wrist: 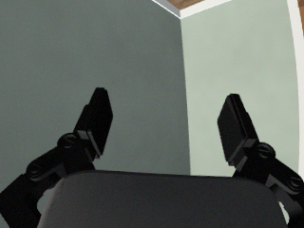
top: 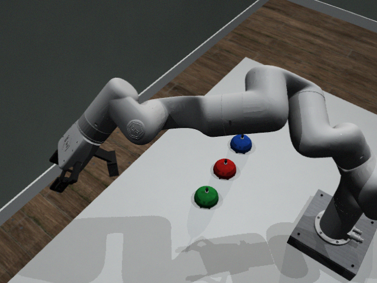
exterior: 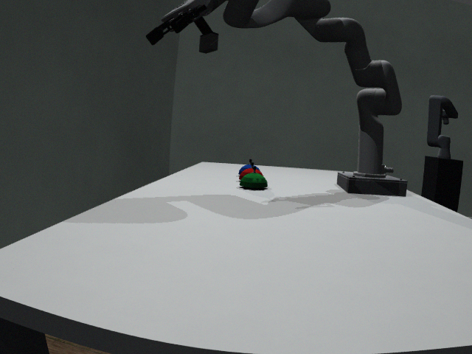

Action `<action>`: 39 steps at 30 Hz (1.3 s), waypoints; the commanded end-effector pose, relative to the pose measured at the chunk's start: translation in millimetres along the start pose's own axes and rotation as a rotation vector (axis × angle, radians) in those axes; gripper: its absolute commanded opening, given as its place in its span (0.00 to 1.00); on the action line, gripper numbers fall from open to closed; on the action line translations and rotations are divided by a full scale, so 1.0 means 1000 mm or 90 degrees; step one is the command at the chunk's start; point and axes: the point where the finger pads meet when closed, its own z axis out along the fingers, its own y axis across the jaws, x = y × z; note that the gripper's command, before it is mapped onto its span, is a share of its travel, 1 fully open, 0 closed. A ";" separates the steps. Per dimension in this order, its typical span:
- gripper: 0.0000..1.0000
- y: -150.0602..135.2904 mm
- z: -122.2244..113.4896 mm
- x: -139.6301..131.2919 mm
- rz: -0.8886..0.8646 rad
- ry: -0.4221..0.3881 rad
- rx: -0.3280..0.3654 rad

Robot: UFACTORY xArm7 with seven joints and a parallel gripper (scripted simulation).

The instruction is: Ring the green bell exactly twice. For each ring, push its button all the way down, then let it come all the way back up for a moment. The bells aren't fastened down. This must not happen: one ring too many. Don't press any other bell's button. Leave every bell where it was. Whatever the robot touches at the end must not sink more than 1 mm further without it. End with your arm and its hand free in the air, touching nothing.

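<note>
The green bell (top: 206,197) sits on the white table, nearest of a row of three, with its small dark button standing up. It also shows in the exterior view (exterior: 253,181), in front of the other two. My gripper (top: 60,183) is open and empty, held high and far out past the table's left edge, well away from the bells. In the exterior view the gripper (exterior: 158,32) is near the top of the frame, high above the table. In the wrist view the two black fingers stand wide apart with only walls behind them; no bell shows there.
A red bell (top: 224,168) stands behind the green one and a blue bell (top: 241,143) behind that, partly under my arm's forearm. The arm's base plate (top: 331,234) is at the table's right. A dark stand (exterior: 441,178) sits beyond the table.
</note>
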 end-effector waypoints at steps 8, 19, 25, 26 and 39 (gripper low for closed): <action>1.00 0.000 -0.002 -0.003 -0.001 -0.004 0.001; 1.00 -0.001 -0.003 -0.001 -0.003 -0.002 0.002; 1.00 -0.042 -0.015 0.064 -0.086 0.087 0.041; 1.00 -0.042 -0.015 0.064 -0.086 0.087 0.041; 1.00 -0.094 -0.053 0.207 -0.242 0.267 0.047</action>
